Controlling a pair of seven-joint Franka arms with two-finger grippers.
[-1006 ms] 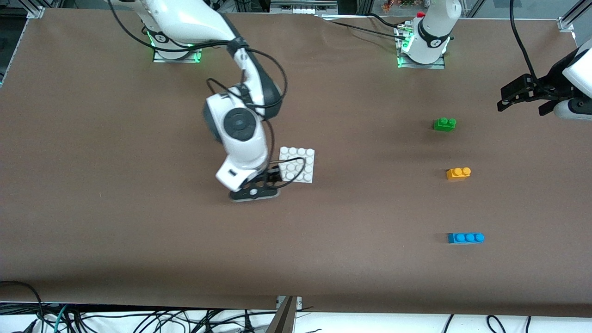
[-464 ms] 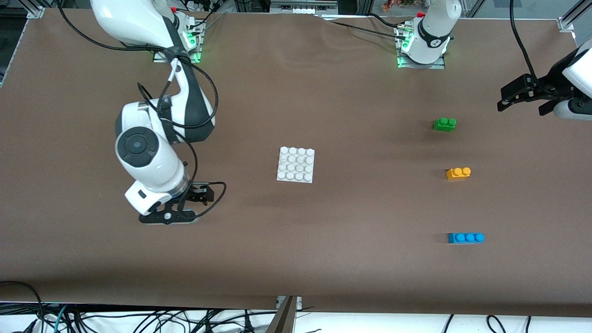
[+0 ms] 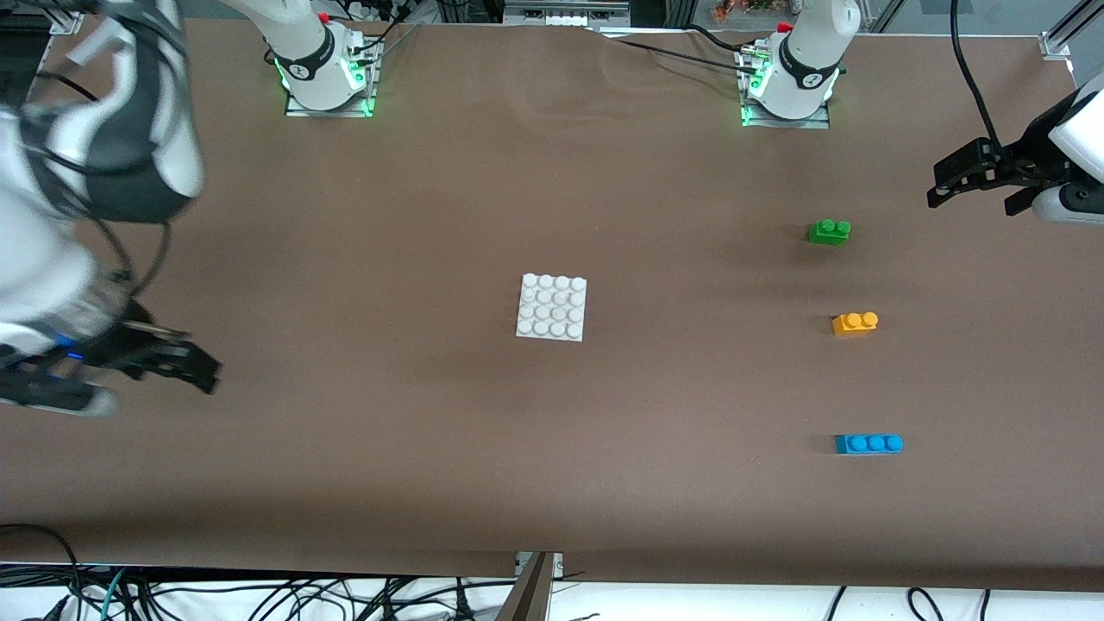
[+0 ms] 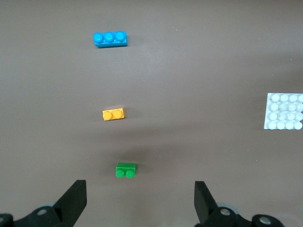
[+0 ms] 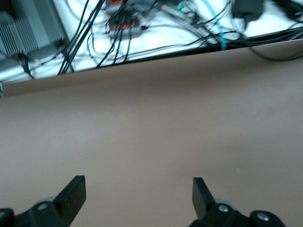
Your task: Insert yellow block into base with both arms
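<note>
yellow block [image 3: 855, 323] lies loose on table [image 3: 431, 448] toward left arm's end, between green brick [image 3: 830, 231] and blue brick [image 3: 868, 443]; base [image 3: 552, 307] mid-table, well apart; left gripper [image 3: 970, 177] jaws spread, empty, above table edge; right gripper [image 3: 177, 366] spread, empty, over its own end

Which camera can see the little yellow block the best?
The left wrist view shows it best: the yellow block lies in plain sight, both studs clear, between the green and blue bricks. The front view shows the same block smaller, toward the left arm's end of the table. The right wrist view shows only bare table and cables.
</note>
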